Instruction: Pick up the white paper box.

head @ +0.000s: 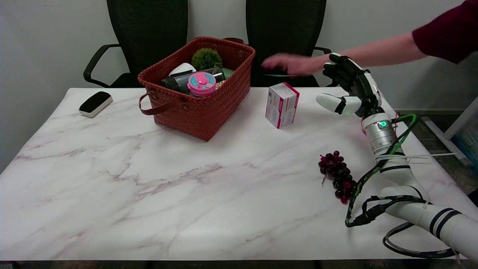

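White-and-pink paper box [282,105] upright on marble table [186,194], right of woven orange basket [198,108]. Right hand [351,89] raised beside box, apart, fingers spread, holding nothing.

On the table [186,194], the basket [199,101] stands toward the back left of centre, with a bottle [179,83], a round toy [201,84] and a ball [206,58] inside. The eraser [95,103] lies left of the basket. The box [282,105] stands upright right of the basket. Grapes [338,175] lie nearer, to the right. Robot hand [351,89] is raised right of the box; a person's hand [289,63] reaches behind it.
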